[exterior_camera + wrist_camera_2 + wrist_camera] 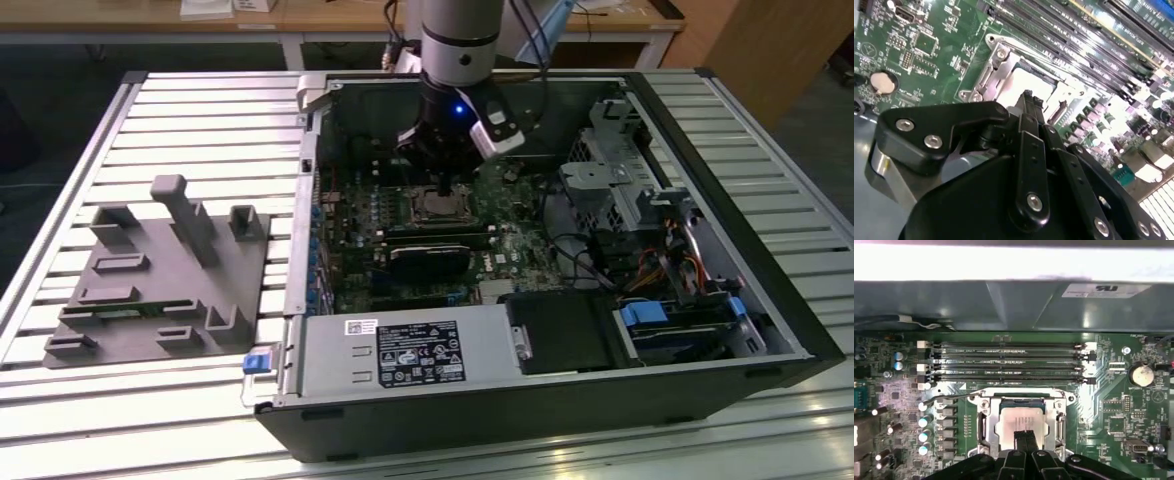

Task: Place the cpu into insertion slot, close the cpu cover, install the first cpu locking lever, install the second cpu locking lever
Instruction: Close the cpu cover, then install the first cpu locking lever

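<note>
The cpu (1021,422) lies in the insertion slot (438,208) on the green board, its pale silvery face showing. The cpu cover (986,426), a silvery frame, lies flat around the chip. My gripper (1024,437) is shut, with its two black fingertips together and hovering over the chip's near edge, nothing between them. In the second wrist view the fingertips (1027,97) hover above the cpu (1029,82) inside the cover (996,62). A thin wire lever (949,398) runs along one side of the socket, its end sticking out sideways.
Several memory slots (1009,362) lie just beyond the socket. A black card (430,260) sits in front of it in the exterior view. The case walls (314,180) surround the board. A grey fixture (160,275) stands on the slatted table at the exterior view's left.
</note>
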You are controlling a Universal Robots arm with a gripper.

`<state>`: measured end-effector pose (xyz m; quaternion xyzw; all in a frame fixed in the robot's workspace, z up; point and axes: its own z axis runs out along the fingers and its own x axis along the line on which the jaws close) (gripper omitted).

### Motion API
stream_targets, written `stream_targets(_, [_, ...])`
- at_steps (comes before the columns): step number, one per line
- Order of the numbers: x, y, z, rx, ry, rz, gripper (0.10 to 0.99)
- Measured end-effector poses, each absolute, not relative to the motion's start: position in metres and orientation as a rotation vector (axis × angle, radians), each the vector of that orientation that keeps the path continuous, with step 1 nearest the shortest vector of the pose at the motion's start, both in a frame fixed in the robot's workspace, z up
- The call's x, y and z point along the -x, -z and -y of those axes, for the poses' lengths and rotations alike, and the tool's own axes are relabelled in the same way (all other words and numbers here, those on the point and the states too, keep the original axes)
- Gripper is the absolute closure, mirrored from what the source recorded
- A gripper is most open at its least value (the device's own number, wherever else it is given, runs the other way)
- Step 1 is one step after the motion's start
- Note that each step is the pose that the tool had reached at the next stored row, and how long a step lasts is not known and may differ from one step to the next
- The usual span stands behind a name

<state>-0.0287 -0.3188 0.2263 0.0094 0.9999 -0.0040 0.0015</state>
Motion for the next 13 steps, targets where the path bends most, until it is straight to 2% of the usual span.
stream_targets(13, [0.0287, -0.2372, 0.3187, -0.029, 0.012, -3.138, 0.98])
